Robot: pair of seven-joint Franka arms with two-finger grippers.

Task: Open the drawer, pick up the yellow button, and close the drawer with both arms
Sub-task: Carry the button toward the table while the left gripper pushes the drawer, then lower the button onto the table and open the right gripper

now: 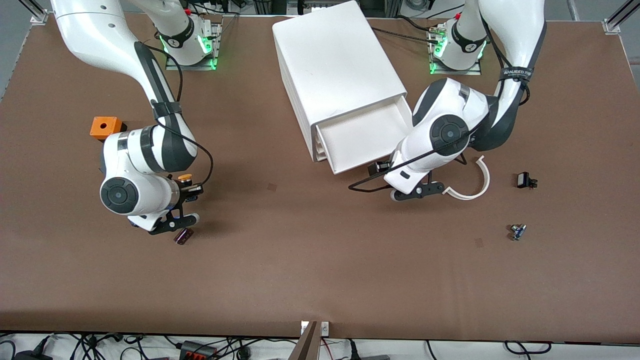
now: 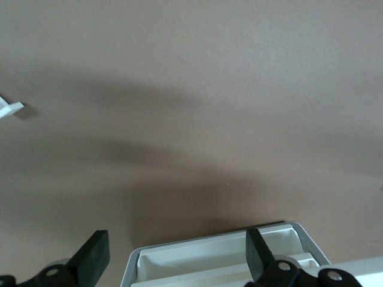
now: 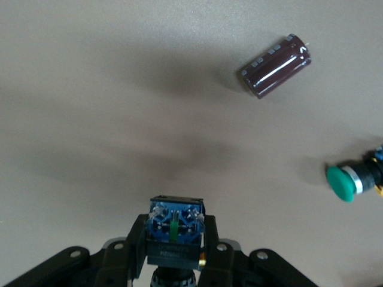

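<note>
1. The right gripper [image 1: 189, 197] [image 3: 175, 239] is clenched on the button [image 1: 188, 185] [image 3: 175, 230]. It hangs over the table [image 1: 300, 260] toward the right arm's end.
2. The button's yellow-orange cap points up toward the arm bases. In the right wrist view its black body ends in blue terminals; the print on that body is too faint to read.
3. The right arm reaches out from its base and bends down at the elbow, the wrist turned so the fingers point nearly straight down.
4. An orange block [image 1: 105, 127] with a round hole sits on the table close to that arm's wrist. A dark maroon cylinder [image 1: 183, 236] [image 3: 276, 66] lies on its side just under the gripper. A green-capped button [image 3: 344, 182] shows in the right wrist view.
5. The white cabinet [image 1: 335, 65] stands between the two bases. The drawer [image 1: 365, 135] [image 2: 209, 260] is pulled out toward the front camera; it is empty.
6. The left gripper [image 1: 416, 192] [image 2: 173, 263] is spread wide and holds nothing, with one finger [image 2: 257, 260] over the drawer's front corner and the other off to its side.
7. The left arm folds down sharply from its base; a strap on it bears white lettering I cannot read.
8. A curved white strip [image 1: 472, 187], a small black part [image 1: 525, 180] and a small metallic part [image 1: 517, 231] lie toward the left arm's end.
</note>
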